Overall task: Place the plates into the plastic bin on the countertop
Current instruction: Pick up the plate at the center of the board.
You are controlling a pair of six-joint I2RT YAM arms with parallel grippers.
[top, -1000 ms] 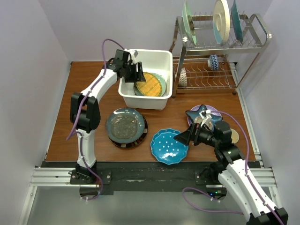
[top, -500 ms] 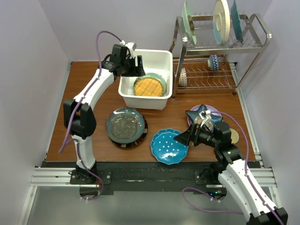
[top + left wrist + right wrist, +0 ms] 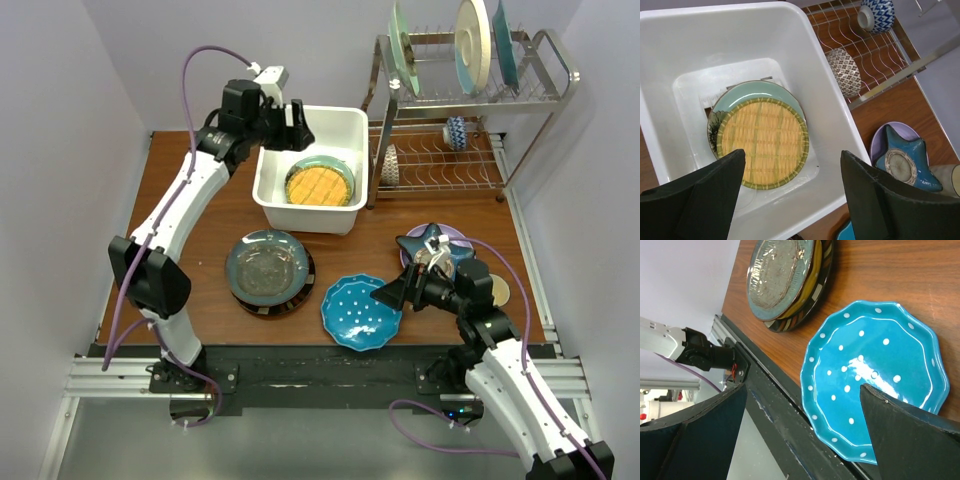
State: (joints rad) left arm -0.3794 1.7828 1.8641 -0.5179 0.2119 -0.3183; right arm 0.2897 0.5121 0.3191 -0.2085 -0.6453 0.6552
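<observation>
Top external: left pincer (image 3: 287,132) and right pincer (image 3: 393,290) released; wire rack (image 3: 440,165) flanks plastic bin (image 3: 300,217).

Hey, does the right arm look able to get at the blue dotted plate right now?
Probably yes: the right arm's fingers stand open and empty close by the blue dotted plate, with nothing lying on it or in between.

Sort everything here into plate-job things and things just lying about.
For the job: white plastic bin; orange woven plate and mint plate inside it; dark teal plate on black-rimmed plate; blue dotted plate; blue star plate on lilac plate.
Lying about: wire dish rack; three upright plates; two patterned bowls.
</observation>
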